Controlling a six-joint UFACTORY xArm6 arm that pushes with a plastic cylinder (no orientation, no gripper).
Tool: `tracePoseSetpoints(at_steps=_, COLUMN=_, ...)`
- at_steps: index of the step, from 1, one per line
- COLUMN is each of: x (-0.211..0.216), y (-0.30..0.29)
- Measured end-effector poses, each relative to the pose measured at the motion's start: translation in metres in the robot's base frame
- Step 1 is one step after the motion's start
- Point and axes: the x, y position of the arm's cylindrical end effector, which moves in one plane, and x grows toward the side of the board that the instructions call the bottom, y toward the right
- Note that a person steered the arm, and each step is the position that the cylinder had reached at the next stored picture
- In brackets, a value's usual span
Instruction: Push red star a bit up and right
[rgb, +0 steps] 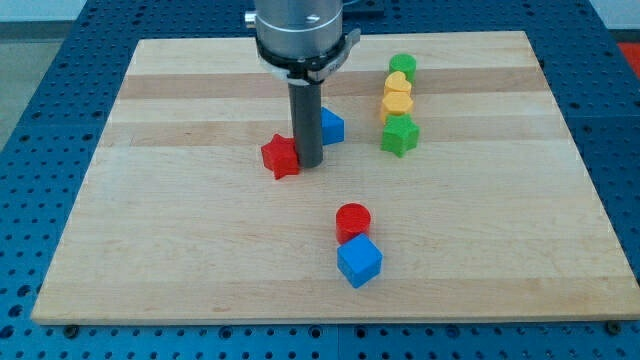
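On the wooden tabletop (180, 240), the red star (281, 156) lies a little left of the middle, in the upper half of the board. My tip (308, 164) stands just at the star's right side, touching it or very nearly so; the rod's lower edge hides the exact contact. The end effector is only this dark rod (305, 120) hanging from a grey round mount (300, 35) at the view's top, so it has nothing to clench or release and grasps nothing.

Behind the rod, on its right, sits a blue block (331, 126), partly hidden, its shape not clear. It is close to the rod and near the red star, but the rod stands between them.

Toward the view's right and upper part runs a short column of four blocks, each touching or just beside the next. At the top is a green cylinder (403, 66). Below it are two yellow blocks, the upper yellow block (397, 84) and the lower yellow block (397, 103), their shapes hard to make out. At the bottom is a green star (399, 135).

Lower down, near the middle of the board, a red cylinder (352, 219) sits just above a blue cube (359, 260), the two touching. This pair lies well apart from the red star and from my tip.
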Motion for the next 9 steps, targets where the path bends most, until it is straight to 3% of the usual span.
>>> tracePoseSetpoints(at_steps=1, x=-0.004, y=0.0)
tracePoseSetpoints(at_steps=2, x=-0.049, y=-0.009)
tracePoseSetpoints(at_steps=3, x=-0.063, y=-0.038)
tracePoseSetpoints(at_steps=4, x=-0.053, y=-0.083)
tracePoseSetpoints(at_steps=5, x=-0.016, y=-0.1)
tracePoseSetpoints(at_steps=7, x=0.04, y=-0.069)
tracePoseSetpoints(at_steps=8, x=0.035, y=-0.05)
tracePoseSetpoints(at_steps=9, x=0.024, y=-0.068)
